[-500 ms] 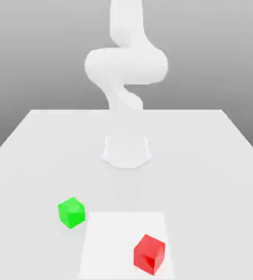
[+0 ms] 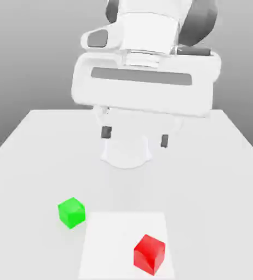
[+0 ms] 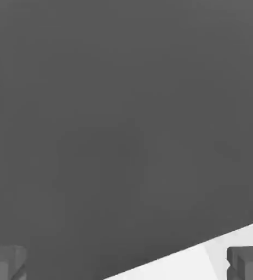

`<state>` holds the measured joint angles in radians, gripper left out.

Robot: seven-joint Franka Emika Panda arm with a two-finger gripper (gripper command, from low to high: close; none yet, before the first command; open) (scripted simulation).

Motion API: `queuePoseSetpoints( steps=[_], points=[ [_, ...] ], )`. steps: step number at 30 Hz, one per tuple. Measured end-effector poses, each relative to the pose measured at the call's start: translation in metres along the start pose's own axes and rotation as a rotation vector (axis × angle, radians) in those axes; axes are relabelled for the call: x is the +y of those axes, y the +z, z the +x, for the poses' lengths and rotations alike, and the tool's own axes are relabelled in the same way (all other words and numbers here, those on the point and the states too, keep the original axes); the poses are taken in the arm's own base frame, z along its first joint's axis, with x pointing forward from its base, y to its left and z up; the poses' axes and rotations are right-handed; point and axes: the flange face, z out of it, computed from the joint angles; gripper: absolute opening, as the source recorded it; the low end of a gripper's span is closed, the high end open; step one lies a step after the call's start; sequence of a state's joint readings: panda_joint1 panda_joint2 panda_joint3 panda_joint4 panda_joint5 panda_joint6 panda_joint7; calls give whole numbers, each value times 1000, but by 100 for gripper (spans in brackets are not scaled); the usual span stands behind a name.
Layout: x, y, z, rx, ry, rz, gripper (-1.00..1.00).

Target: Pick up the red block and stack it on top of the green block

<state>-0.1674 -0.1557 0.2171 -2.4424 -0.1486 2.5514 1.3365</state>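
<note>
Jaws spread wide and empty, the gripper (image 2: 134, 137) hangs high over the far middle of the table (image 2: 30, 164), its two dark fingertips (image 2: 105, 132) well apart and pointing down, nothing between them. Nearest the camera, the red block (image 2: 149, 254) sits on the table at the near edge, inside a paler square patch (image 2: 118, 229), turned a little so one corner faces forward. It lies well in front of the jaws and below them, slightly toward the exterior view's right, so the coming move looks like a reach forward and a long drop. Next back, the green block (image 2: 72, 212) rests just off the patch's corner, toward the exterior view's left, well apart from the red one and also turned a little. Nothing stands between the jaws and either cube. Farther back, the arm's round white base (image 2: 126, 156) sits behind the hand.
</note>
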Motion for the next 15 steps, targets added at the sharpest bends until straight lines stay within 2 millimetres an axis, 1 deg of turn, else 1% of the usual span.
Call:
queuePoseSetpoints(
  steps=[4, 7, 10, 14, 15],
  points=[
    [16, 71, -22, -67, 74, -96, 0],
    [33, 119, -43, -124, 130, -164, 0],
    [50, 159, -63, -172, 180, -216, 0],
    [62, 208, -75, -180, 190, -226, 0],
    [65, 217, -77, -181, 189, -227, -100]
  ],
)
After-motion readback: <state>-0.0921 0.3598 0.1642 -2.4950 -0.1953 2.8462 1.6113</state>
